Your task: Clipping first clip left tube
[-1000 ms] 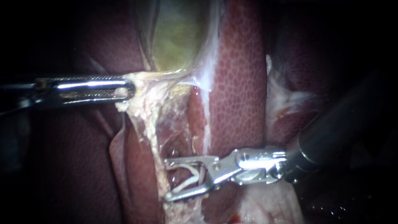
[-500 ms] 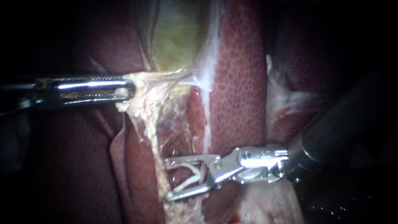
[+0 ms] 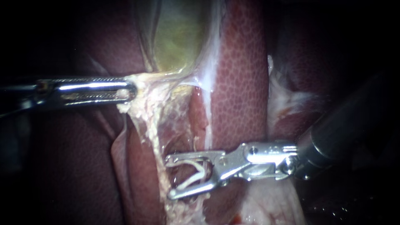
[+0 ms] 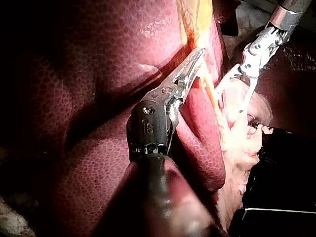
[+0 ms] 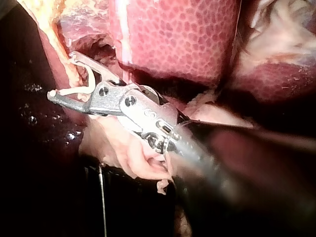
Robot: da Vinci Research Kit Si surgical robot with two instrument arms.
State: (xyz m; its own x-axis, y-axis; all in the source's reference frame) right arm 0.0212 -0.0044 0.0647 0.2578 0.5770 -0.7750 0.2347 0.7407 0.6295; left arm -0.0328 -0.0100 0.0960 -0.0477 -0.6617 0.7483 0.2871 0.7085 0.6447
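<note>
Liver [image 3: 241, 83] behind; gallbladder [image 3: 179, 37] held taut by left end effector [image 3: 127, 89], clamped on tissue [image 3: 139, 81] just below it. Further below gallbladder, right end effector [image 3: 168, 176] spread wide, cradling clip [image 3: 193, 171], tips just beside left tube [image 3: 155, 141]. Positioning step, seemingly; next: advance astride tube, squeeze.

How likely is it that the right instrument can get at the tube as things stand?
Probably yes: the right instrument, a clip in its end effector, sits right at the tube with nothing visibly between, while the left instrument grips pale tissue, stretching it clear.
</note>
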